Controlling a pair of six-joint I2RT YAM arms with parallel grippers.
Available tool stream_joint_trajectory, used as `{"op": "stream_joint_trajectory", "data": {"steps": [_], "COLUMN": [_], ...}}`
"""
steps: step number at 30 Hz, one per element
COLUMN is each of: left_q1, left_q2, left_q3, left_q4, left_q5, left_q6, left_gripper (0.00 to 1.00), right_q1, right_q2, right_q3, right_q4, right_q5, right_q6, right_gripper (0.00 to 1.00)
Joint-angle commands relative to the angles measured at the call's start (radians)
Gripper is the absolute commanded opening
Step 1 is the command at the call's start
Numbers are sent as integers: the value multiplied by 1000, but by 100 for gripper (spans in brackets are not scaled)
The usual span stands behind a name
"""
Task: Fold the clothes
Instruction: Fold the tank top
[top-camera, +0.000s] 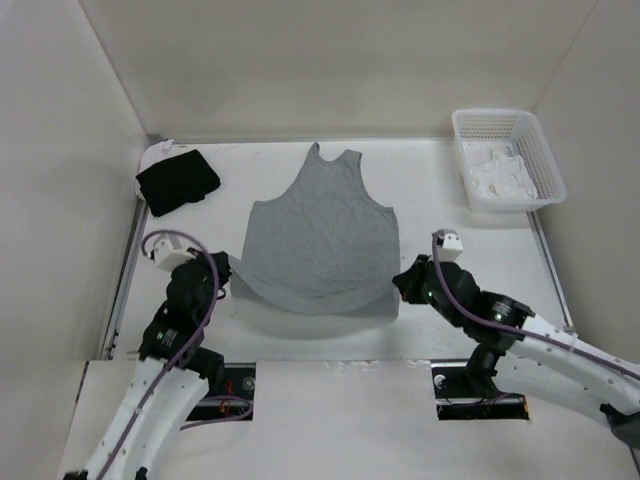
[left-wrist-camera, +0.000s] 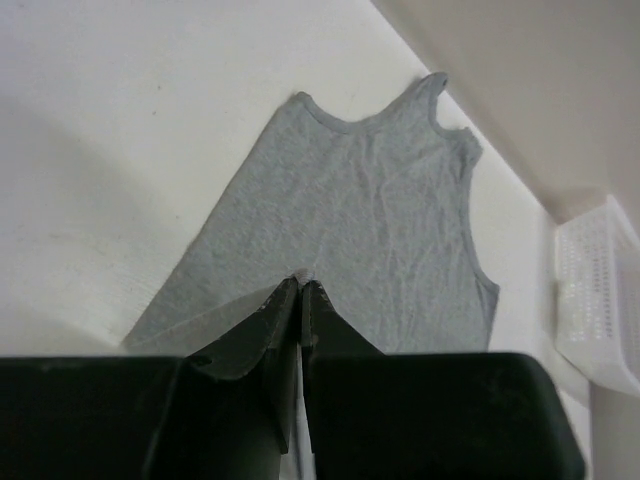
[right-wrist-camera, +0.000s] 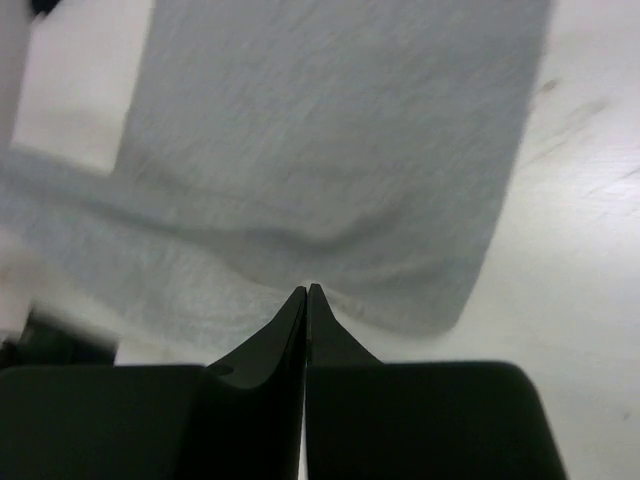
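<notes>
While the left end effector (top-camera: 226, 272) and right end effector (top-camera: 401, 281) each clamp a hem corner, the clothes (top-camera: 318, 230) run lengthwise up-frame

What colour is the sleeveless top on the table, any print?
The medium grey knit sleeveless top is plain, no print; clearest in the top external view.

Right claw (right-wrist-camera: 306, 292) near centre, fingers pressed together, tips pinching the near hem of the grey knit garment (right-wrist-camera: 330, 130). Garment fills far and left, with a soft ridge just beyond the tips. White tabletop (right-wrist-camera: 585, 200) at right.
</notes>
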Motion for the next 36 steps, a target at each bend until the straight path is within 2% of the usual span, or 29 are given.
{"op": "stream_joint_trajectory", "data": {"steps": [1,5,9,14,18,19,20,22,23,25,29,31,34,36], "left_q1": [18,89,158,196,213,216,218,227,229,232,212,193,189,207], "left_q2": [259,647,958,1293,1586,1653,1715,1790,1794,1742,1487,1362,1231,1194], "left_q3": [19,162,357,671,985,1051,1110,1178,1167,1080,691,487,253,150], "left_q4": [372,680,829,878,825,808,794,754,749,767,911,964,988,995], "left_q5": [-5,6,23,70,99,105,118,168,182,181,130,107,107,169], "left_q6": [54,99,81,87,108,110,114,108,102,98,91,76,9,-31], "left_gripper": [2,1,1,1,4,7,15,32,37,41,40,39,39,40], "right_q1": [-229,-503,-646,-774,-831,-835,-840,-842,-838,-837,-814,-782,-725,-696], "right_q2": [120,336,571,944,1226,1291,1346,1408,1405,1359,1207,1115,1002,940], "right_q3": [31,146,335,673,971,1040,1102,1168,1159,1090,894,755,561,466], "right_q4": [291,518,616,663,628,605,585,546,541,555,609,642,709,722], "right_q5": [-113,-282,-334,-392,-415,-420,-418,-414,-406,-377,-337,-323,-302,-311], "right_q6": [-157,-200,-206,-196,-161,-147,-141,-130,-128,-133,-140,-141,-130,-105], "right_gripper": [0,0,0,0,1,3,8,30,41,54,53,41,8,3]}}
